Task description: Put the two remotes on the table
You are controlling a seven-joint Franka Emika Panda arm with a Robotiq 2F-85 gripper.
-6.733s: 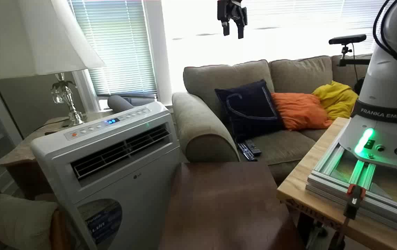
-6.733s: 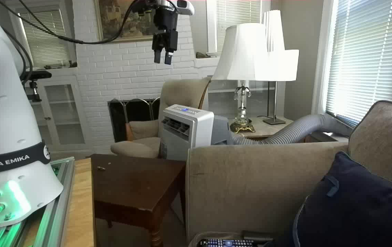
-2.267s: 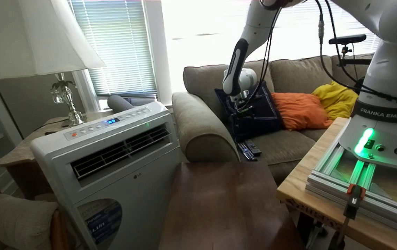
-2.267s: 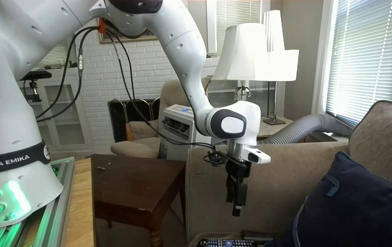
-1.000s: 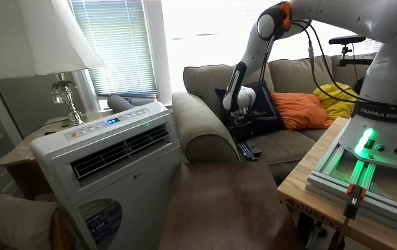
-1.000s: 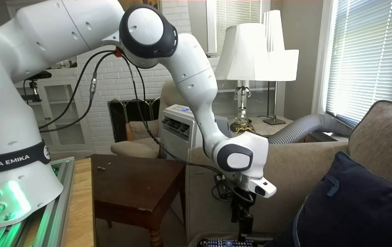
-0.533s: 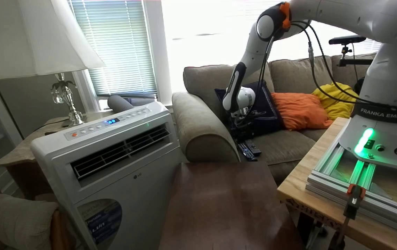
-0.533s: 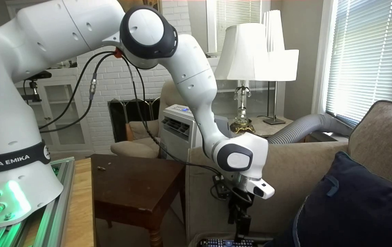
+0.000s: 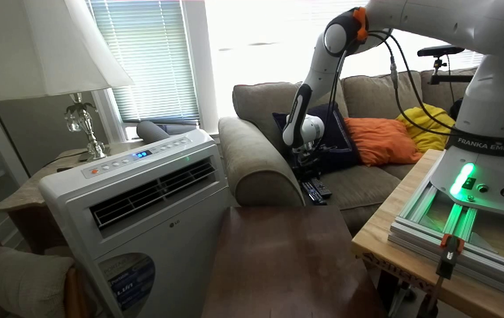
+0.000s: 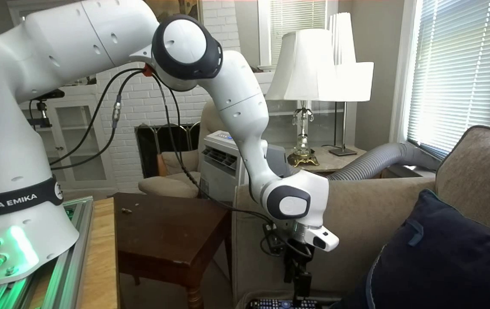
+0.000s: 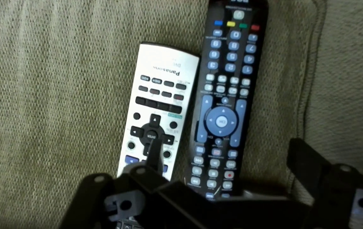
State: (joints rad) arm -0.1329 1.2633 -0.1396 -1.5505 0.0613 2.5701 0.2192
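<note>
Black remote (image 11: 221,121) and silver remote (image 11: 160,101) on a sofa (image 9: 362,187), jaws parted wide above.
In the wrist view, black lies right of centre, between the jaws; silver left, partly hidden.

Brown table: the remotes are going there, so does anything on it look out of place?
Yes: in an exterior view, a small pale object lies on the table, with a tinier speck near it. They stand out on dark wood like stray litter, too small to identify.
</note>
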